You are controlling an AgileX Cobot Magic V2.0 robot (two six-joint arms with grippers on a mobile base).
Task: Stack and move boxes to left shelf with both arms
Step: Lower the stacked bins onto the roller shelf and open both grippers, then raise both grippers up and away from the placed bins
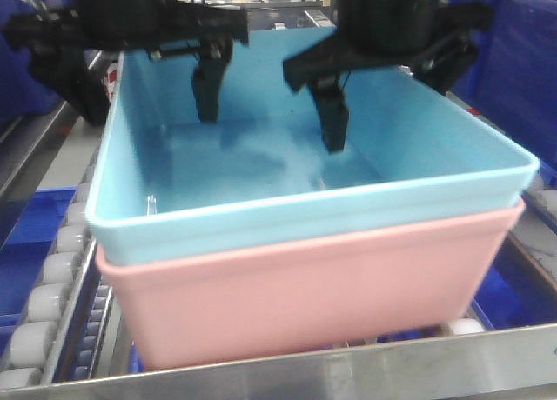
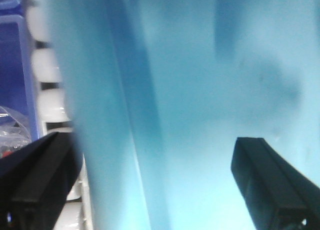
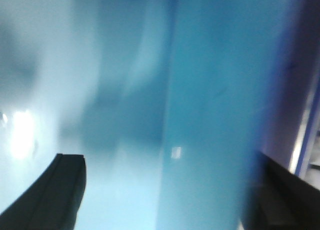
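Now, with my left gripper and right gripper each spread wide astride a side wall of the blue bin nested in the pink bin, I should lift both away evenly so the stack rests level on the left shelf.

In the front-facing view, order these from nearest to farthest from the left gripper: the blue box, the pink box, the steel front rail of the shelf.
1. Blue box: the left gripper straddles its left wall.
2. Pink box: directly beneath, with the blue box nested inside it.
3. Steel front rail: lowest in the view, in front of both boxes.
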